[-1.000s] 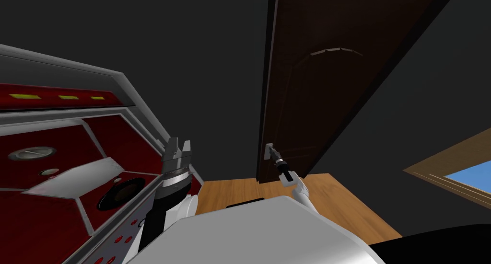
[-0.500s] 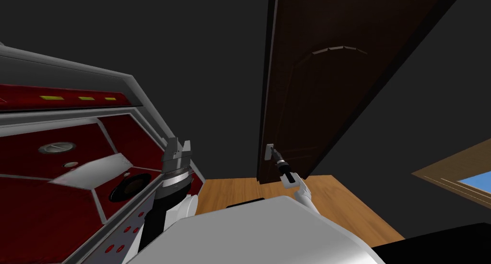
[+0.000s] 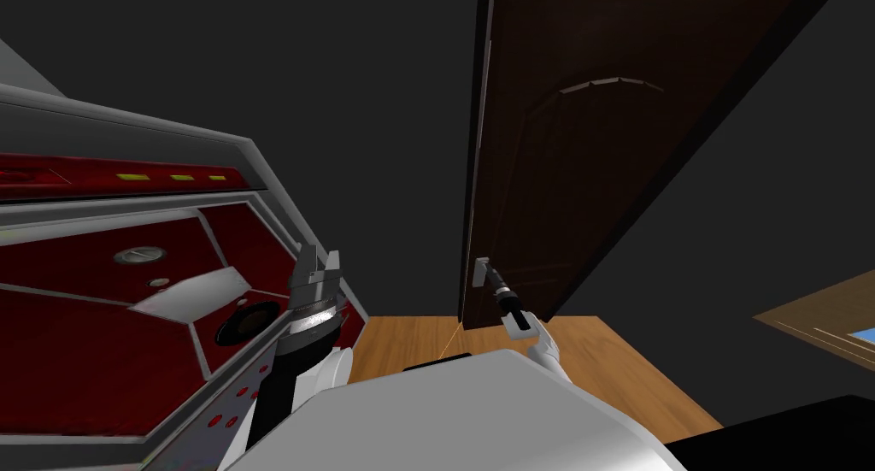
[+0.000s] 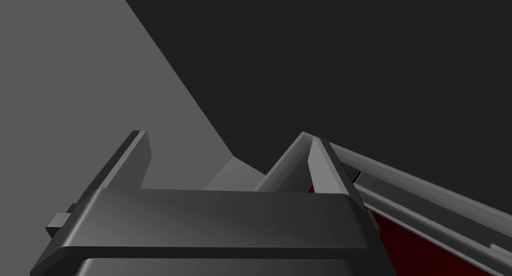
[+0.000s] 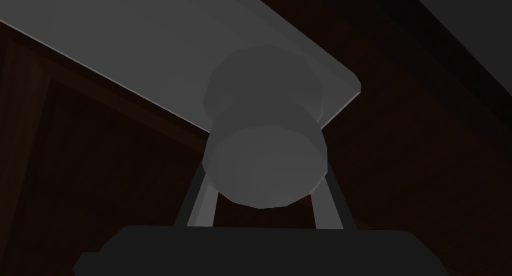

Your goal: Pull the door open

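Note:
A dark brown door point(image 3: 581, 167) stands ahead of me, slightly ajar, its free edge turned toward me. Its grey knob point(image 3: 483, 272) sits on a pale plate low on that edge. My right gripper point(image 3: 487, 275) reaches up to it; in the right wrist view its fingers point(image 5: 204, 203) press both sides of the round grey knob point(image 5: 265, 158) below the plate point(image 5: 150, 52). My left gripper point(image 3: 317, 263) is raised beside the red machine, fingers point(image 4: 327, 165) open with nothing between them.
A big red and grey machine point(image 3: 128, 303) with dials and a sloped panel takes up the left side, close to my left arm. A wooden floor point(image 3: 513, 355) lies before the door. A wood-framed window point(image 3: 829, 329) shows at the right. Dark walls flank the door.
The door's free edge has swung slightly toward me, with my right gripper still on the knob. The whole head picture has shifted: machine drifted right, window slid toward the right edge.

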